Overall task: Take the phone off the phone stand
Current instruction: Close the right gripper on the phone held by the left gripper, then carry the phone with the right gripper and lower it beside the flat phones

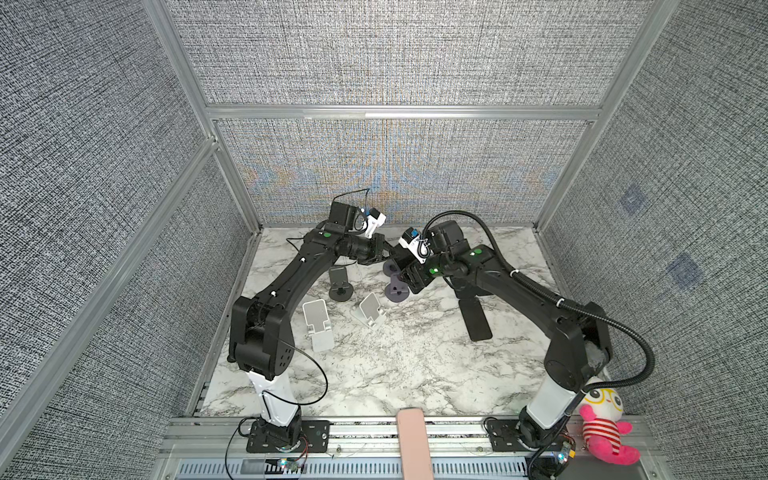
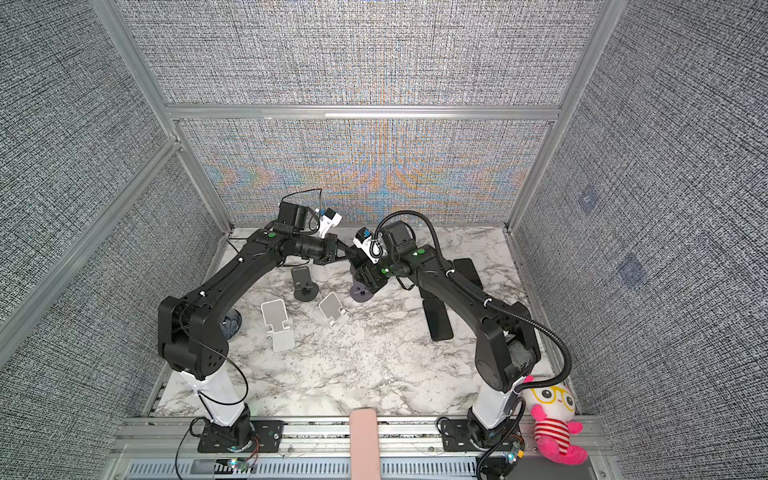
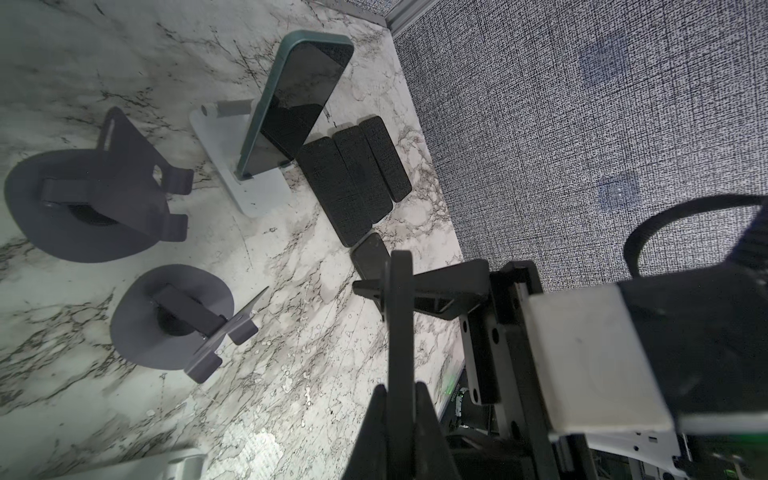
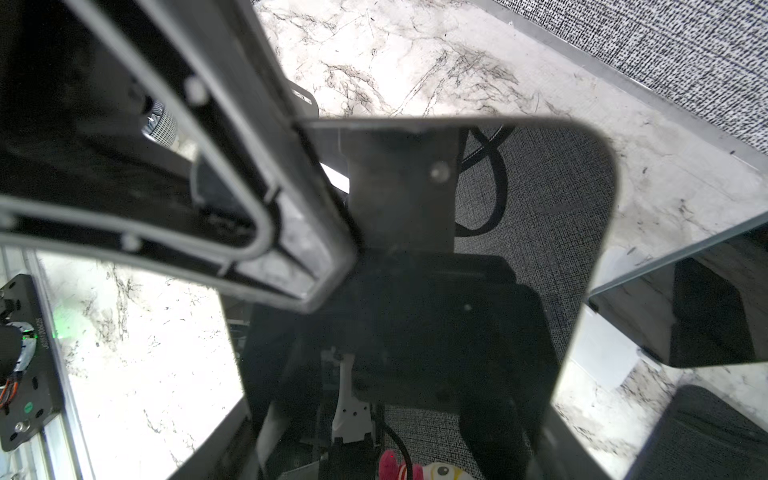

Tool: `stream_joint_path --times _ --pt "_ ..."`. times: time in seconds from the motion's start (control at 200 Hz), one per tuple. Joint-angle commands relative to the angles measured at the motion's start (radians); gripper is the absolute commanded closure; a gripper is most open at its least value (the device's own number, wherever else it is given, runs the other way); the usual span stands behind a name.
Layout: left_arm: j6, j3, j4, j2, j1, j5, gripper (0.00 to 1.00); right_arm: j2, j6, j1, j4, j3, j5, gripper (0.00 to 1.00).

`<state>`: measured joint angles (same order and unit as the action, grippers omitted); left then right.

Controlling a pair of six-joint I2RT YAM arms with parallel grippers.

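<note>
Front half of counter (image 1: 395, 374) open; rear crowded by dark stands (image 1: 340, 291), white stands (image 1: 318, 328), flat phones (image 1: 476, 320) along right side.

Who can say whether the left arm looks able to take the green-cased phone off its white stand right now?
Probably not yet: the left gripper is shut on a dark phone, so its jaws are full. Otherwise the way to the green-cased phone on the white stand looks open.

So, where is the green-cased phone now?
In the left wrist view the green-cased phone leans on a white stand on the right side of the table, beside three flat dark phones.
</note>
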<state>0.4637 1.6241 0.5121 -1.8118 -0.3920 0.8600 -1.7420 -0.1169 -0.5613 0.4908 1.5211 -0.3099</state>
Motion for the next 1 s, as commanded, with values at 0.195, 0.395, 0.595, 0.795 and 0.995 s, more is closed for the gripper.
stream_joint_path --times 0.195,0.395,0.595,0.795,0.995 --pt "0.074 -0.055 -0.179 0.005 0.0 0.09 0.92 0.01 0.041 0.004 -0.009 0.009 0.061 0.59" --pt "0.081 -0.058 -0.203 0.006 0.001 0.079 0.72 0.02 0.056 0.018 0.01 0.012 0.06 0.63" --pt "0.077 -0.037 -0.206 -0.006 0.005 0.056 0.62 0.076 0.041 0.067 0.063 -0.036 0.064 0.67" --pt "0.04 0.002 -0.165 -0.028 0.004 0.019 0.6 0.12 -0.077 0.177 0.254 -0.086 0.123 0.75" --pt "-0.039 0.046 -0.082 -0.038 0.002 -0.115 0.6 0.183 -0.143 0.361 0.268 -0.272 0.186 0.91"
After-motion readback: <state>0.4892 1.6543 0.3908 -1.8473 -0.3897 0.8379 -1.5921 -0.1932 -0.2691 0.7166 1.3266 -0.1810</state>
